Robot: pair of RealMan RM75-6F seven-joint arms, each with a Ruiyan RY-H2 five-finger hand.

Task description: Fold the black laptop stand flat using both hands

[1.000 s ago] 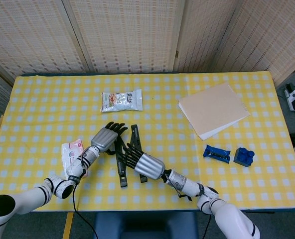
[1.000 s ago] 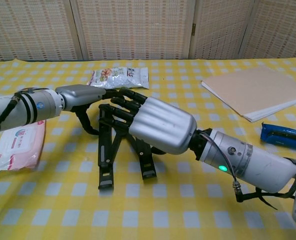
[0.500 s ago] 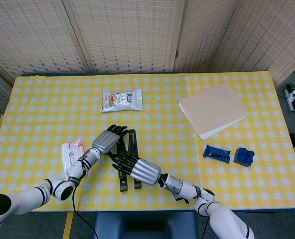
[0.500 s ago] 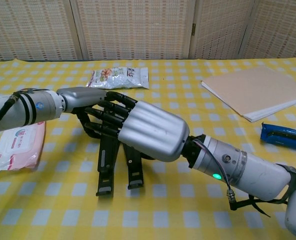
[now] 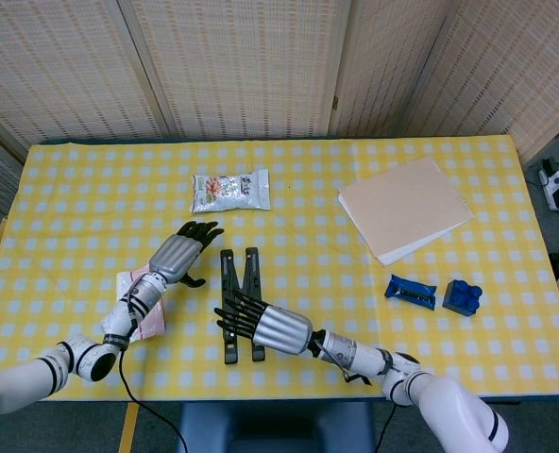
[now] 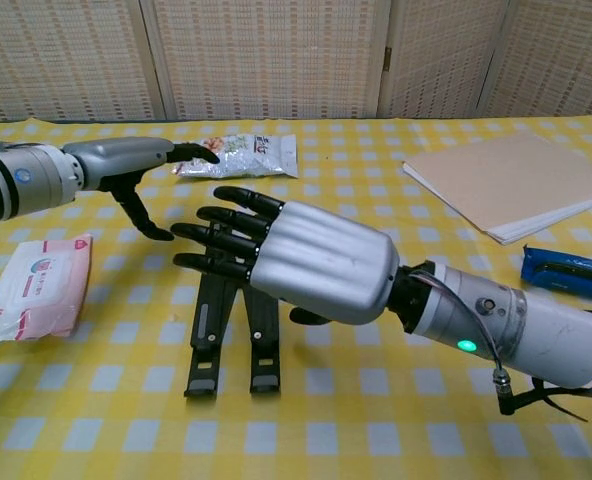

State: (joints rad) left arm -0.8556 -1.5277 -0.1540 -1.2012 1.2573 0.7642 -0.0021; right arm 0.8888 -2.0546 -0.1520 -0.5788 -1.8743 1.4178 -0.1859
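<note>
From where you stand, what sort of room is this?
Probably an indoor test or demo corner, not a home kitchen: a table under a yellow checked cloth, woven folding screens behind it, and assorted props such as a black laptop stand and blue toy bricks.

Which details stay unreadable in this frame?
- Laptop stand: its upper part is hidden behind the right hand in the chest view, so contact is unclear.
- Snack packet: print too small in the head view.
- Blue block: outside the chest view.
</note>
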